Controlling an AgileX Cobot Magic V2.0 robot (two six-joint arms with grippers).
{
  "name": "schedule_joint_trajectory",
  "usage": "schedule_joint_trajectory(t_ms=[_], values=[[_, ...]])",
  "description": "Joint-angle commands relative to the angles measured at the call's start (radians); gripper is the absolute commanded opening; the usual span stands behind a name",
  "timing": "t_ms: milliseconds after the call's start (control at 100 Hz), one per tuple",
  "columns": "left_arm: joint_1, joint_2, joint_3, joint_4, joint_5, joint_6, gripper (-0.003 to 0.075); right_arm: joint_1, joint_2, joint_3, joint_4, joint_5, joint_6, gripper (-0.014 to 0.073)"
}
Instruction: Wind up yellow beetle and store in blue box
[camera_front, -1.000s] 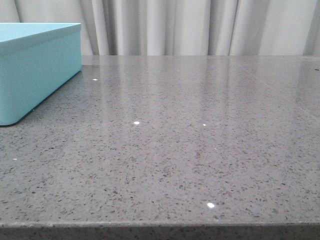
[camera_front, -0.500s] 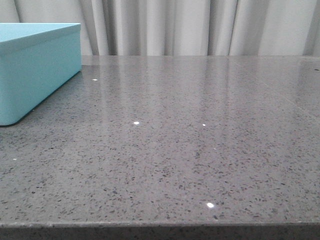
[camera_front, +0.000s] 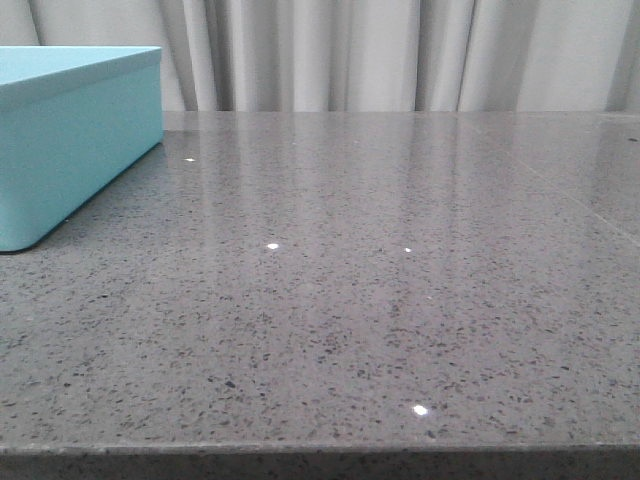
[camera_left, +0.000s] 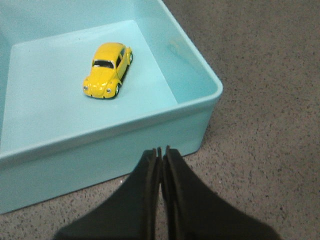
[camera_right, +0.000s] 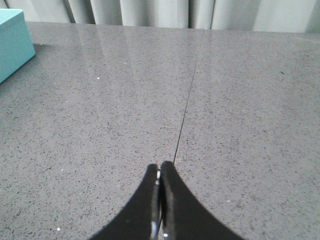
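A small bright yellow toy Beetle car (camera_left: 107, 70) with dark windows and black tyres is sitting on its wheels on the floor of a large light turquoise-blue plastic box (camera_left: 150, 125), near one corner and clear of the walls, as the left gripper (camera_left: 161, 151) is hanging outside the box, just beyond its near wall, its two black fingers pressed together on nothing. The right gripper (camera_right: 160, 172) is likewise hovering with fingers closed and empty over the speckled grey stone table (camera_right: 240, 125), well apart from the box. In the front view, nothing is shifting across the last second: the box is standing in the same spot at the left edge, the tabletop is showing only glints of light, and neither arm is entering the picture. With the car lying inside and both pincers empty, the storing step is looking complete, and the arms are clear of the box but still moving. Whether the toy's spring is wound cannot be told from here, since the car is showing no visible motion and its underside is hidden
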Motion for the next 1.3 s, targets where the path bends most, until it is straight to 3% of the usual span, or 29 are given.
schedule_joint_trajectory(t_ms=[0,280,840,990,1130,1290], values=[[0.002,-0.032,0.018,-0.031,-0.078,-0.009,-0.0019,0.0,-0.002,0.009,-0.027,-0.134,-0.009,-0.0069],[0.002,-0.048,0.049,-0.033,-0.062,-0.009,-0.0019,0.0,-0.002,0.022,-0.027,-0.204,-0.009,-0.0069],[0.002,-0.048,0.049,-0.033,-0.062,-0.009,-0.0019,0.0,-0.002,0.022,-0.027,-0.204,-0.009,-0.0069],[0.002,-0.124,0.071,-0.033,-0.066,-0.009,-0.0019,0.0,-0.002,0.022,-0.027,-0.204,-0.009,-0.0069],[0.002,-0.211,0.128,0.018,-0.111,-0.009,-0.0019,0.0,-0.002,0.022,-0.027,-0.204,-0.009,-0.0069],[0.002,-0.305,0.253,0.042,-0.299,-0.082,-0.0018,0.0,-0.002,0.022,-0.027,-0.204,-0.009,-0.0069]])
